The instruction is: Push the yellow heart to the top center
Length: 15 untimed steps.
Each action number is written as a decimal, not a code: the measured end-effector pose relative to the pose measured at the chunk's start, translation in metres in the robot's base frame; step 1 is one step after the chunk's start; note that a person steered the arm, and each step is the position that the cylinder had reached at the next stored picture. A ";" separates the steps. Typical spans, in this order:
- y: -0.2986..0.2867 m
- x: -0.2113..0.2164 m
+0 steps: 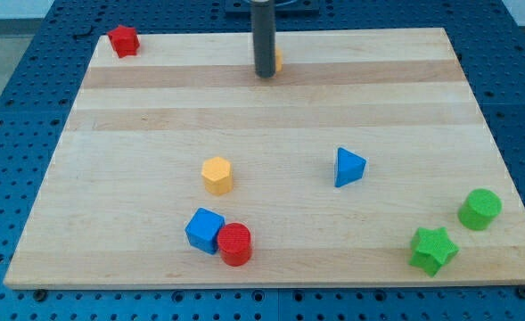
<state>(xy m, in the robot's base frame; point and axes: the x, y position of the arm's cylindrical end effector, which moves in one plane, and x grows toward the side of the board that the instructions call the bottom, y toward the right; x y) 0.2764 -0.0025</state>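
Observation:
A yellow block (pixel 278 61) shows only as a sliver at the board's top centre, mostly hidden behind my rod; its shape cannot be made out. My tip (pixel 264 75) rests on the board right against that block's near side. A yellow hexagonal block (pixel 217 175) stands left of the board's middle, well below my tip.
A red block (pixel 123 41) sits at the top left corner. A blue triangle (pixel 348 167) lies right of centre. A blue cube (pixel 205 230) touches a red cylinder (pixel 235 244) at the bottom. A green star (pixel 433 250) and green cylinder (pixel 479 209) sit bottom right.

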 end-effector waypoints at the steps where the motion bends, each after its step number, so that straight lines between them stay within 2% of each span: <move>1: 0.007 -0.003; 2: 0.014 0.010; 3: 0.034 0.000; 5: 0.037 -0.051; 6: 0.024 -0.049; 8: 0.041 -0.021; 11: 0.002 -0.027; 12: 0.002 -0.014; 14: -0.044 0.010; 15: -0.055 -0.003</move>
<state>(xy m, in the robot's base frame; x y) 0.2732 -0.0576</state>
